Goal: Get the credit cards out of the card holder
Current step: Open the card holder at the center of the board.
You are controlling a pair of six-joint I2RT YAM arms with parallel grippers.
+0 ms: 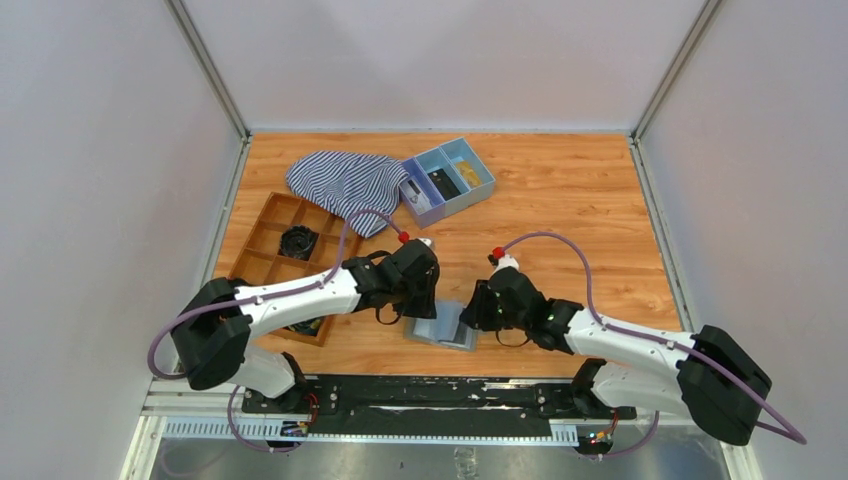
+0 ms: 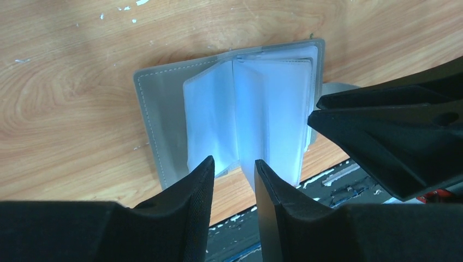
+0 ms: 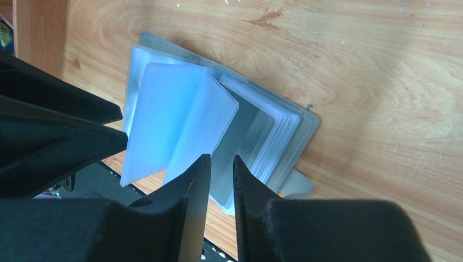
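Observation:
The grey card holder [image 1: 443, 330] lies open on the wood close to the table's front edge, between my two grippers. Its frosted pale-blue sleeves [image 2: 273, 109] fan upward. A greyish credit card [image 3: 247, 131] shows through one sleeve, and the other cards cannot be told apart from the sleeves. My left gripper [image 2: 235, 166] is open, its tips either side of the lower edge of an upright sleeve without pinching it. My right gripper [image 3: 219, 162] hovers over the right half, jaws a narrow gap apart with nothing between them. A lifted sleeve [image 3: 169, 120] leans to the left of its left finger.
A blue three-compartment tray [image 1: 480, 162] holding small items sits at the back, with a striped cloth [image 1: 345, 182] beside it. A brown wooden organiser [image 1: 262, 228] lies under the left arm. The black mounting rail [image 1: 430, 395] runs along the front edge just below the holder.

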